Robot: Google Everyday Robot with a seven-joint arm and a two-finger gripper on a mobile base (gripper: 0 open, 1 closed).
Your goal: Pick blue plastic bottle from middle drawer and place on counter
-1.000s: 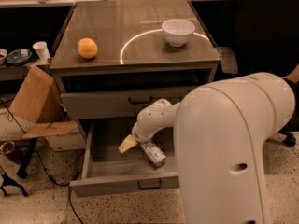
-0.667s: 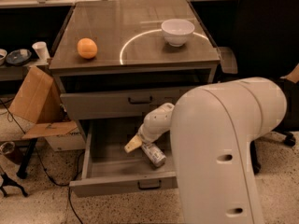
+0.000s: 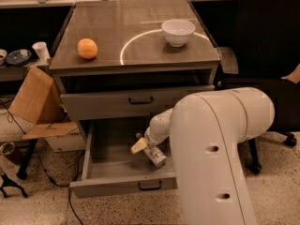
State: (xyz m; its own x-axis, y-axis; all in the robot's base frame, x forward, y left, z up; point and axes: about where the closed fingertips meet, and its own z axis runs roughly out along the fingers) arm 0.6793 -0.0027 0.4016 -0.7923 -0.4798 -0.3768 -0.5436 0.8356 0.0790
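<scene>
- Gripper (image 3: 141,146): down inside the middle drawer (image 3: 117,187), right of centre; pale tip points left. Open or closed: cannot tell.
- Blue plastic bottle (image 3: 155,156): lies on its side on the drawer floor, right at the gripper, just below and right of it. Not held; touching: cannot tell.
- Arm (image 3: 215,158): big white casing in the foreground, hides the drawer's right end.
- Middle drawer: pulled well out, grey inside, dark bar handle on the low front panel.
- Upper drawer (image 3: 136,102): taller front, out only a little.
- Counter (image 3: 140,20): glossy, with a white arc; a white bowl (image 3: 178,31) sits on the arc at right, an orange (image 3: 87,48) at left, well apart.
- Left of the cabinet: cardboard box (image 3: 32,95), white cup (image 3: 41,51).
- Right: black chair (image 3: 269,46).
</scene>
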